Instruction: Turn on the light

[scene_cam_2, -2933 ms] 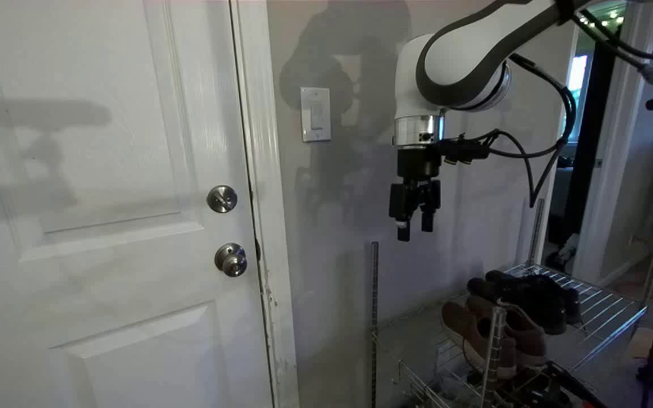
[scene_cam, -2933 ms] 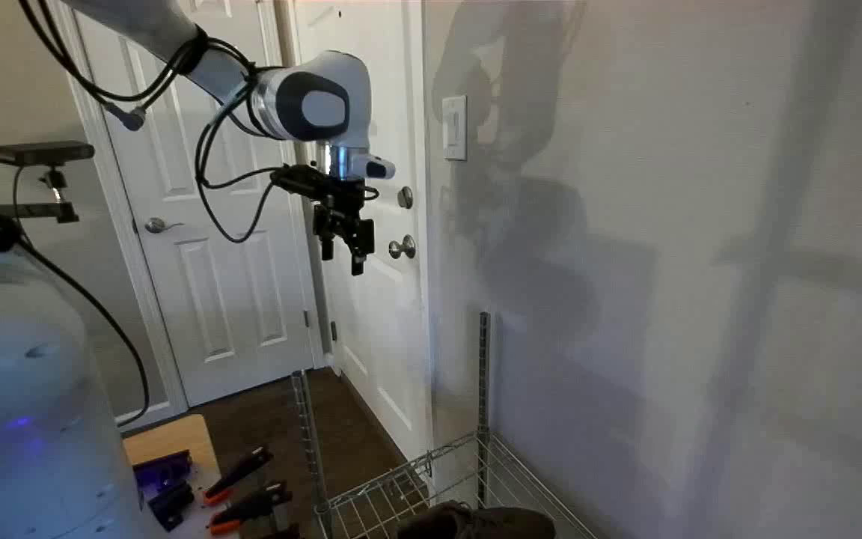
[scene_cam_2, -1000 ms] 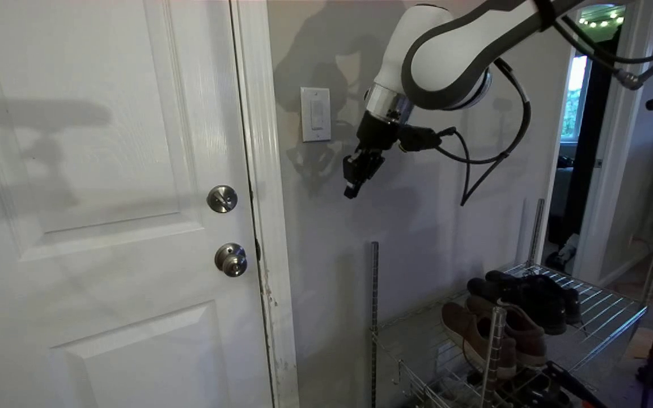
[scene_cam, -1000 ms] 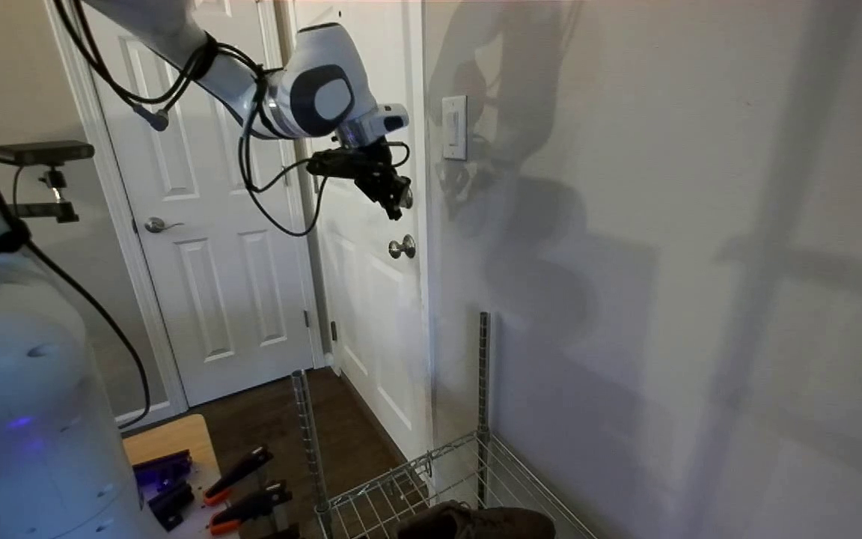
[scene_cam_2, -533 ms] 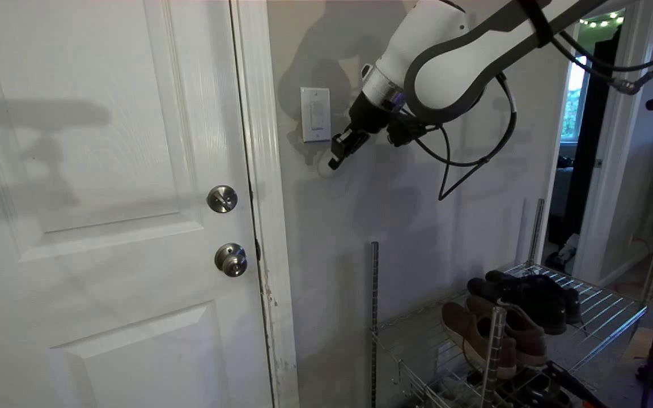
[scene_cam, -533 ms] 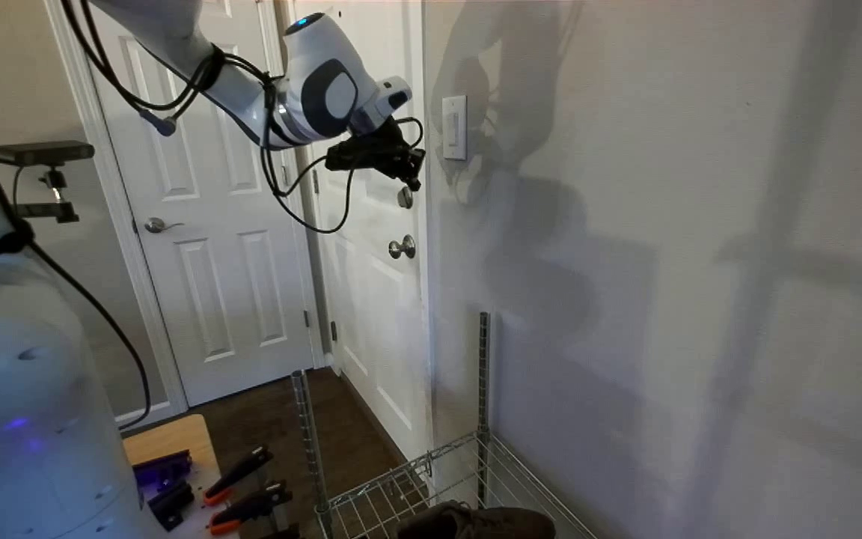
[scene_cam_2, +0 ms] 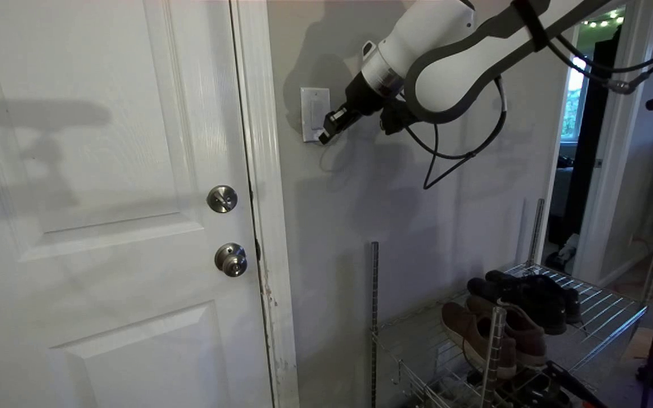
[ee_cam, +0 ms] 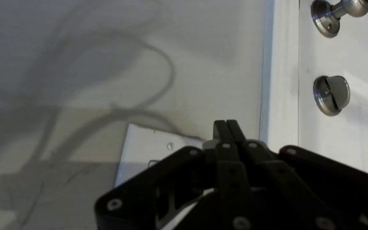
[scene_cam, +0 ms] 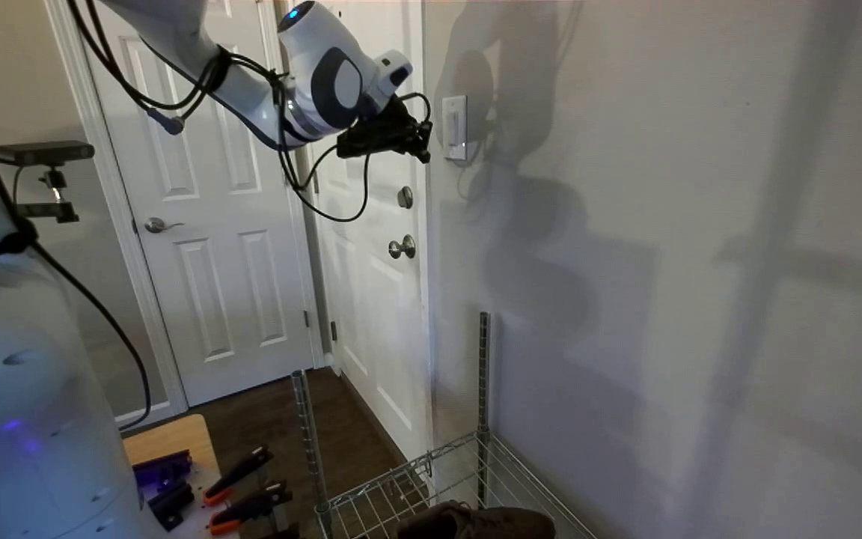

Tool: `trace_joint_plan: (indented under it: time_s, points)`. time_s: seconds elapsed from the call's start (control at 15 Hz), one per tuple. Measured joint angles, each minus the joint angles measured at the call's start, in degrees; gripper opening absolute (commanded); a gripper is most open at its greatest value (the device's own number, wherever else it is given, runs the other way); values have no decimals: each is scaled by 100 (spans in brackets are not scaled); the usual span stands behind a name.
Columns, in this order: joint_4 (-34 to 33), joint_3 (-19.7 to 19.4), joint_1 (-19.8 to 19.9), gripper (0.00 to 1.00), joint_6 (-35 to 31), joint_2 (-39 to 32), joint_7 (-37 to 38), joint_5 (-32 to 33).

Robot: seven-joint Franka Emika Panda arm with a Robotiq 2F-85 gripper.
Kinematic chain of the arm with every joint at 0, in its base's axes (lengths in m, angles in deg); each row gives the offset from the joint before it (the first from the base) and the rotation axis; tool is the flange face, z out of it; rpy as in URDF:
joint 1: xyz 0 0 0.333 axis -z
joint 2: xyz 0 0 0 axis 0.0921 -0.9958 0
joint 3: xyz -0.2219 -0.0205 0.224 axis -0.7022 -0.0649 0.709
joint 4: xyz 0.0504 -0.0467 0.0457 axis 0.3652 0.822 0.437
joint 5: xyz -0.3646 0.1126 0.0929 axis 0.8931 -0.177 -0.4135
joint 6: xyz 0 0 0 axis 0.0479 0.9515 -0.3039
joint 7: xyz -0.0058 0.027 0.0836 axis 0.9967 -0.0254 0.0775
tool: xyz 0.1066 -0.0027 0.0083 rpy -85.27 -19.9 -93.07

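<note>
Wrist view: the wall point(ee_cam: 203, 80), widest, lies beside a white door point(ee_cam: 347, 137). The gripper point(ee_cam: 228, 126), fingers point(ee_cam: 221, 131) together with nothing between them, partly hides the light switch plate point(ee_cam: 147, 148) on that wall; contact cannot be told. The door bears a round metal knob point(ee_cam: 338, 11).

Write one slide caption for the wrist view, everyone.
Closed end effector partly hides the white light switch; door knob and lock at upper right.
</note>
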State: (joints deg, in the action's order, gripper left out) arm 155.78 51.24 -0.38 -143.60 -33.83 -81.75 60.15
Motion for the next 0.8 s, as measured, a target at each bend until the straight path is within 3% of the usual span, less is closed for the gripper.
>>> trace_joint_plan:
  time_s: [0.4,0.8]
  points:
    - [-209,378,534,2,-509,26,348,549]
    - [-360,851,1223,2,-565,37,584,801]
